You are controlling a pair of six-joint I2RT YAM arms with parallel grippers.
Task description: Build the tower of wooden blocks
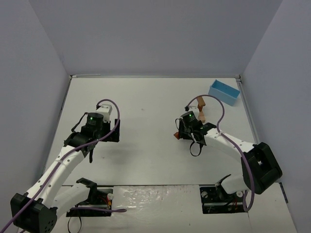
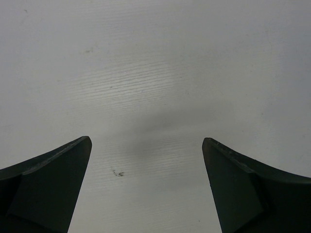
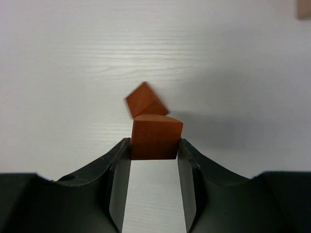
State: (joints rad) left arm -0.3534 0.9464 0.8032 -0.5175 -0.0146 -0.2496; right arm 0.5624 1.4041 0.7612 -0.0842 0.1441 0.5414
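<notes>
My right gripper (image 3: 154, 145) is shut on a reddish-orange wood block (image 3: 154, 137), gripping its two sides at the fingertips. A second orange block (image 3: 145, 101) lies tilted on the table just beyond it; whether the two touch I cannot tell. In the top view the right gripper (image 1: 181, 132) is right of the table's centre, with orange wood (image 1: 177, 135) at its tips. The small wood block tower (image 1: 200, 104) stands behind and to the right of it, apart. My left gripper (image 2: 146, 141) is open and empty over bare table, also seen in the top view (image 1: 114, 131).
A light blue box (image 1: 224, 92) sits at the back right near the wall. A tan block's corner (image 3: 304, 8) shows at the top right edge of the right wrist view. The right arm's purple cable (image 1: 214, 104) arcs over the tower. Walls close the table (image 1: 146, 97) on three sides.
</notes>
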